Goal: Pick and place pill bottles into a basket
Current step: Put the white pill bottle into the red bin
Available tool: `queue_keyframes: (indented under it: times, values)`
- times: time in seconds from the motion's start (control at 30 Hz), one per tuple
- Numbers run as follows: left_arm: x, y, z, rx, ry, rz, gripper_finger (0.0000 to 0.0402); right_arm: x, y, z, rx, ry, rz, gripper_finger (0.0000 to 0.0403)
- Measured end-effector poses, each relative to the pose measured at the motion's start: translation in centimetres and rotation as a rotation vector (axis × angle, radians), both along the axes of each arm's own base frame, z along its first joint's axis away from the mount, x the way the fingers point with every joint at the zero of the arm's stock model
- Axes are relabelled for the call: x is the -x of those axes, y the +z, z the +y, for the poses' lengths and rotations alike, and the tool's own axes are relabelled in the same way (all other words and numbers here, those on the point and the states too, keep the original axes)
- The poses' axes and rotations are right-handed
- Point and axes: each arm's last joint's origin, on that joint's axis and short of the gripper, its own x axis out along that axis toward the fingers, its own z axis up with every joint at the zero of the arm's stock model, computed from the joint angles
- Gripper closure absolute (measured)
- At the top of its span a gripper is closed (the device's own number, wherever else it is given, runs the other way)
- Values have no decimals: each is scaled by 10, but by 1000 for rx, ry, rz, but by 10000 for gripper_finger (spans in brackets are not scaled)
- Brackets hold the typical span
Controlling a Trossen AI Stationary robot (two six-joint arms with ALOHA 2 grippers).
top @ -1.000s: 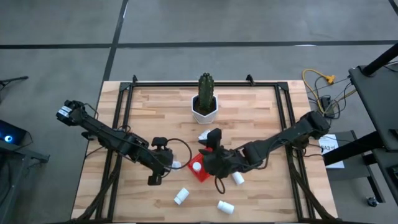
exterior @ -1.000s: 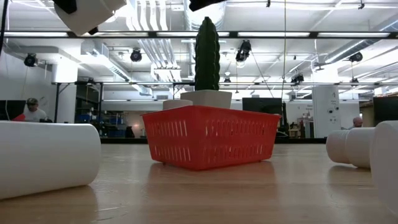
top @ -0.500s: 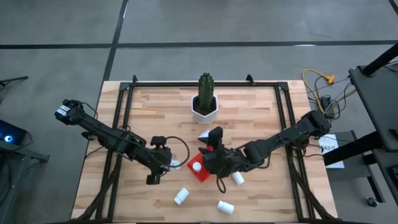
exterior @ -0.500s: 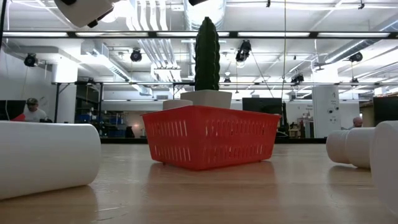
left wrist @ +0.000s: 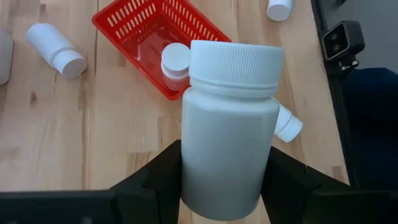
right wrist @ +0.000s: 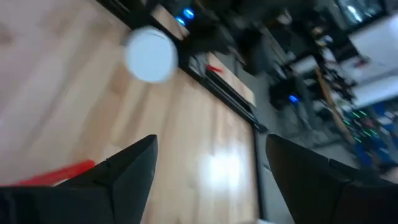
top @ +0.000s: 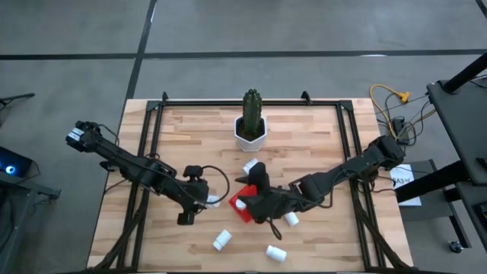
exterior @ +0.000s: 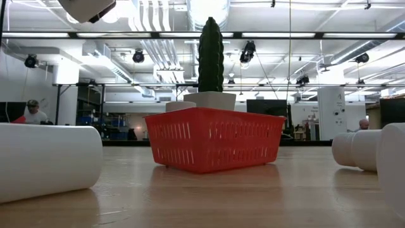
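Left pincer (left wrist: pixel 225 180) is clamped on a pill bottle (left wrist: pixel 229 127), tilted well over, cap towards the basket, body squeezed between both fingers (left wrist: pixel 163 171). High view puts that left pincer (top: pixel 207 201) just left of the basket (top: pixel 244 207), above the tabletop (top: pixel 183 137). Basket sits mid-tabletop, in front of the cactus pot (top: pixel 251 134) (the white hexagonal one, with the cactus (top: pixel 252 108) upright in it). Left wrist view shows the basket (left wrist: pixel 147 26) holding one standing bottle (left wrist: pixel 175 65), white cap up. Right pincer (right wrist: pixel 208 171) has its fingers spread wide apart, nothing between them; high view has the right pincer (top: pixel 251 199) over the basket, covering most of it. Loose bottles on the tabletop, all lying down: one (top: pixel 249 165) between pot and basket, one (top: pixel 291 218) just right of the basket, one (top: pixel 221 240) in front-left, one (top: pixel 276 253) in front near the table edge. Low view: basket (exterior: pixel 214 139) centred with the cactus (exterior: pixel 211 56) behind it, one lying bottle (exterior: pixel 49 161) large at the left, another (exterior: pixel 358 149) at the right, and the left-held bottle (exterior: pixel 88 9) just showing at the top edge. Right wrist view also catches a white cap (right wrist: pixel 150 55) end-on, well blurred.
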Motion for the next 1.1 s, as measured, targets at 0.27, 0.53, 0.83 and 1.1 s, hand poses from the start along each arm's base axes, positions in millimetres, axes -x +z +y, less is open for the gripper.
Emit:
queue_keyframes:
  times: [0.27,0.53,0.83,1.1]
  values:
    - [1,1,0,2,-6,-5,246,-3,4,6,-57,138,-23,113]
    - [1,1,0,-2,-31,-5,246,-4,7,7,-48,179,-42,119]
    - [1,1,0,-4,-37,-6,246,-13,-4,9,-17,203,-40,129]
    - [1,1,0,0,-40,-3,246,-28,-20,15,57,243,-41,125]
